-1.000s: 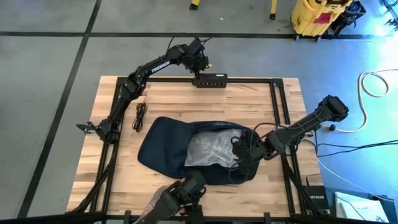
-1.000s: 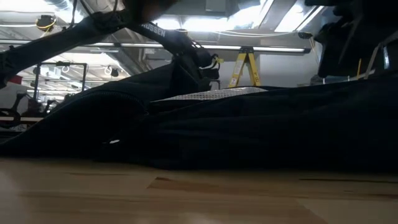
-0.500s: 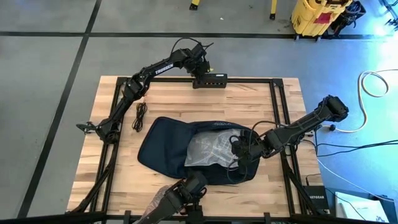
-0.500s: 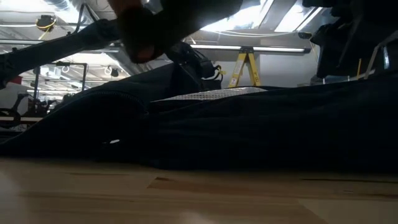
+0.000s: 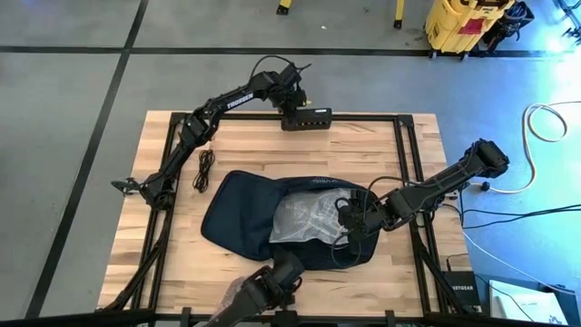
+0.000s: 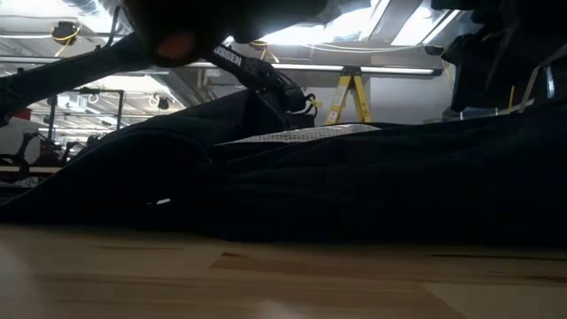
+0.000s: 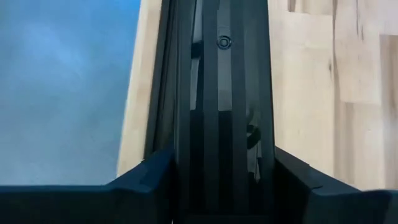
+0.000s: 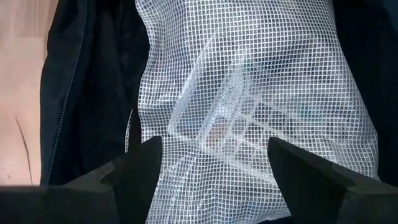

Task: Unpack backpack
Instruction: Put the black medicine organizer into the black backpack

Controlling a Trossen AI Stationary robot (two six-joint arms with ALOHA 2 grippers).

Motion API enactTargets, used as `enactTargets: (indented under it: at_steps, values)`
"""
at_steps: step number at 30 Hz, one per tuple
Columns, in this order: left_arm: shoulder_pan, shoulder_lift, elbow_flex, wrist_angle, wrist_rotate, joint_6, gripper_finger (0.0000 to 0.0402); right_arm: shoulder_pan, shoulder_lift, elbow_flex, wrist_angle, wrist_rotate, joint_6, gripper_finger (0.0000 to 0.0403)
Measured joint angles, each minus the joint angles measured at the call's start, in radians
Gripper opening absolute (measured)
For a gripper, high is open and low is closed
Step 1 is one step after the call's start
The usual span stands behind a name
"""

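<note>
— Where's the right pincer (image 8: 211,180)?

— Over the open mouth of the backpack (image 5: 238,213), which lies flat mid-counter (image 5: 263,150). Its fingers (image 8: 134,165) stand spread, holding nothing, with a white-gridded clear plastic bag (image 8: 249,93) just ahead of them inside the backpack.

— And the left pincer (image 5: 292,98)?

— Well apart from the backpack, at the far edge of the counter, against a small black box (image 5: 307,117). Its fingers (image 7: 146,180) straddle the box (image 7: 219,93); whether they pinch it I cannot tell.

— Anything beside the backpack?

— A coiled black cable (image 5: 203,170).
</note>
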Motion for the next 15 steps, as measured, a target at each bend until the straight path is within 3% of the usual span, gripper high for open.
enactTargets:
  at_steps: [15]
  values:
    - [-0.096, -0.061, 0.002, -0.188, -0.037, -0.093, 0.0160, 0.001, 0.000, 0.000, -0.017, -0.007, 0.002, 0.0275]
